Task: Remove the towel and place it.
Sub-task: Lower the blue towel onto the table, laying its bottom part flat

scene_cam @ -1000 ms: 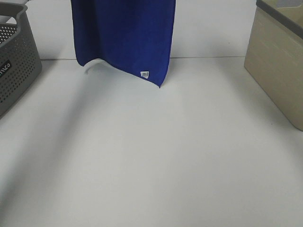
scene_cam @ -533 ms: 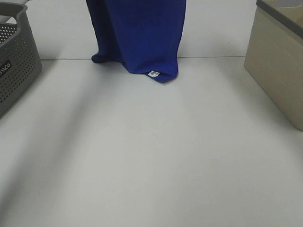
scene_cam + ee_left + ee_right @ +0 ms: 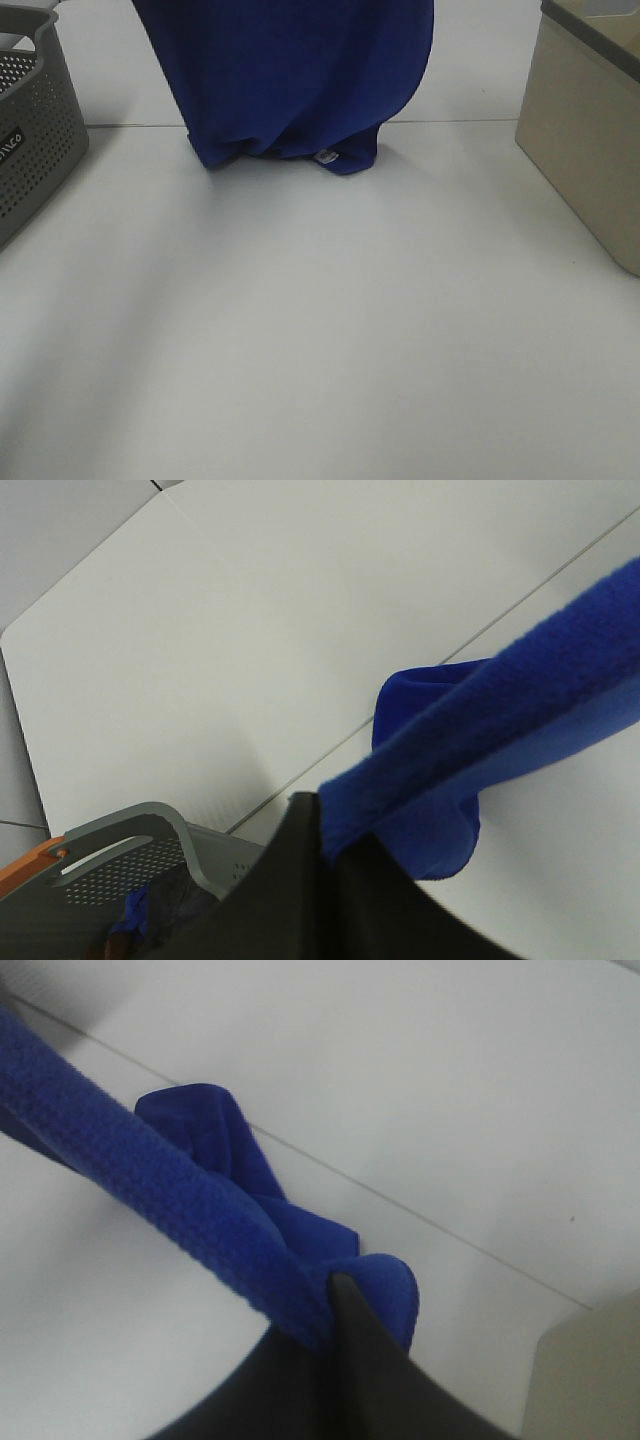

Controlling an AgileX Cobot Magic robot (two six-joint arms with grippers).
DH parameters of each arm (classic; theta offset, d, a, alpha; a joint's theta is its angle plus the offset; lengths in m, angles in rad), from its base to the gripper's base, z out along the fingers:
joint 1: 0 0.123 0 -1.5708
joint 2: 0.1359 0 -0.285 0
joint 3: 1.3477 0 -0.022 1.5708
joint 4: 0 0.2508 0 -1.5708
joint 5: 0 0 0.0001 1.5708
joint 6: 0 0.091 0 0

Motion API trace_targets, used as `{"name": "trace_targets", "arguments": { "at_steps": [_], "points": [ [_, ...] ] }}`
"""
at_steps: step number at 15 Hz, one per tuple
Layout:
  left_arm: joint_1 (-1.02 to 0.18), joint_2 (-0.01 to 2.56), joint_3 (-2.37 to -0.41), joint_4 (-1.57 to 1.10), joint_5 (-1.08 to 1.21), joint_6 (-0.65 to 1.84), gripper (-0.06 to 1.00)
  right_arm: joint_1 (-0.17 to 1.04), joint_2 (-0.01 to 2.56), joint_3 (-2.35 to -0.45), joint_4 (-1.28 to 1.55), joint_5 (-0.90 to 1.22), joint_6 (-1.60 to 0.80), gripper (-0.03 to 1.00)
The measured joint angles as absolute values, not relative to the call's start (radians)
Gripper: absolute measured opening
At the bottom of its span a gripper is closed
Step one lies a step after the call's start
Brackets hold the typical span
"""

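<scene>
The deep blue plush towel (image 3: 290, 80) hangs down from above the top of the exterior high view. Its lower edge, with a small white label (image 3: 325, 157), bunches on the white table at the far middle. Neither gripper shows in that view. In the left wrist view my left gripper (image 3: 325, 830) is shut on one top edge of the towel (image 3: 500, 710). In the right wrist view my right gripper (image 3: 330, 1310) is shut on the other top edge of the towel (image 3: 170, 1200). The towel stretches between them, high above the table.
A grey perforated basket (image 3: 30, 140) stands at the far left; in the left wrist view the basket (image 3: 150, 845) holds dark blue cloth. A beige bin (image 3: 590, 130) stands at the right edge. The white table (image 3: 320, 340) spreads in front of the towel.
The towel has come lower and spread wider. Its bottom edge, hanging just above the table a second ago, now rests and folds on the surface.
</scene>
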State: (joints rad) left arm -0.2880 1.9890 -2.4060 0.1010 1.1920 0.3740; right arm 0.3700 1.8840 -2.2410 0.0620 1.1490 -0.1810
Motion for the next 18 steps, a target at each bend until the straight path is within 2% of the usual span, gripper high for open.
{"name": "trace_targets", "arguments": {
  "at_steps": [4,9,11,12,13,18],
  "points": [
    [-0.289,1.900,-2.397,0.096,1.210,0.316,0.00,0.370,1.827,-2.244,0.164,1.211,-0.180,0.02],
    [-0.291,1.795,-2.151,0.087,1.210,0.303,0.00,0.372,1.823,-2.236,0.179,1.215,-0.146,0.02],
    [-0.291,1.729,-2.032,0.075,1.210,0.303,0.00,0.374,1.783,-2.139,0.203,1.216,-0.138,0.02],
    [-0.292,1.644,-1.923,0.065,1.209,0.304,0.00,0.380,1.717,-2.005,0.230,1.215,-0.133,0.02],
    [-0.293,1.599,-1.871,0.056,1.208,0.304,0.00,0.380,1.683,-1.948,0.243,1.215,-0.131,0.02],
    [-0.297,1.456,-1.787,0.040,1.208,0.304,0.00,0.381,1.555,-1.845,0.305,1.207,-0.131,0.02]
  ]
}}
